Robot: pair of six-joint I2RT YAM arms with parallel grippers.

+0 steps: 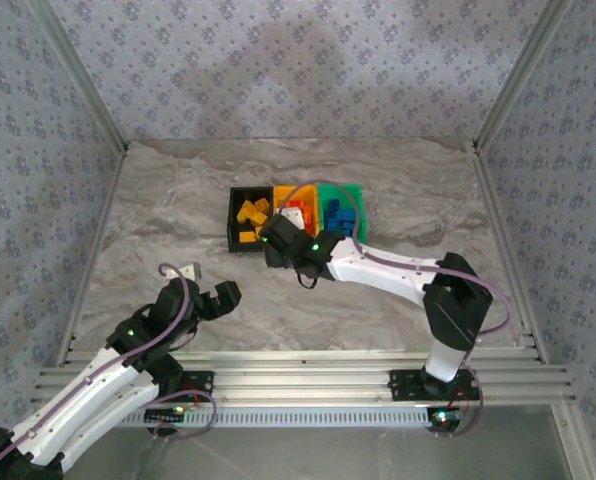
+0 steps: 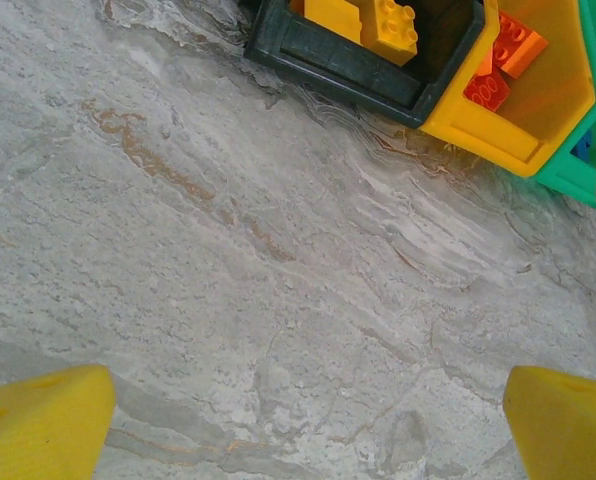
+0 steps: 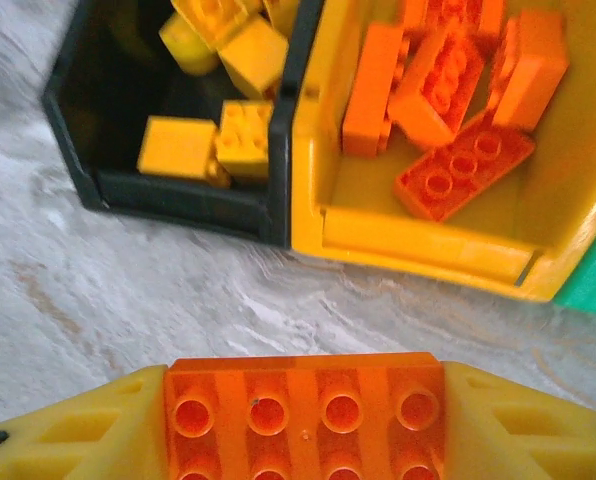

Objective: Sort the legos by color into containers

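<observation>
Three bins stand side by side at mid-table: a black bin [image 1: 246, 222] with yellow-orange bricks [image 3: 243, 137], an orange-yellow bin [image 1: 286, 196] with red-orange bricks [image 3: 463, 167], and a green bin [image 1: 350, 195] with blue bricks [image 1: 336, 215]. My right gripper [image 3: 303, 420] hovers just in front of the black and orange-yellow bins, its fingers around a red-orange brick [image 3: 303, 415] with its hollow underside facing the camera. My left gripper [image 1: 221, 297] hovers near the table's front left, open, with nothing between its yellow fingers [image 2: 43, 425].
Bare marble tabletop [image 2: 278, 280] lies between the left gripper and the bins. Patterned walls enclose the table on three sides. An aluminium rail frame [image 1: 308, 375] runs along the near edge by the arm bases.
</observation>
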